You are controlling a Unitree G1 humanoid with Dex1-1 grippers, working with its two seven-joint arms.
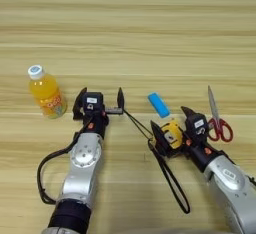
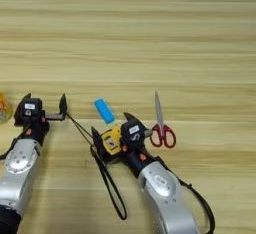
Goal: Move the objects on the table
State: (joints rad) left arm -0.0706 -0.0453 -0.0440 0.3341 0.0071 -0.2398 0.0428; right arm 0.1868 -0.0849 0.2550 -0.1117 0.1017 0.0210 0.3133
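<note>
Our right gripper (image 1: 172, 128) is open around the yellow tape measure (image 1: 171, 133) — its black strap (image 1: 172, 185) trails toward us. Our left gripper (image 1: 100, 99) hangs spread and empty, the juice bottle (image 1: 46, 93) just to its left; a thin black cord (image 1: 138, 123), seemingly, runs between the grippers.

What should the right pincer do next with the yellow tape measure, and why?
Probably close on it, lift it a little and carry it to bare wood. The right pincer has its open fingers around the tape measure, which sits close to the blue block and the scissors, and its black strap trails on the table. The left pincer is open, holding nothing.
</note>
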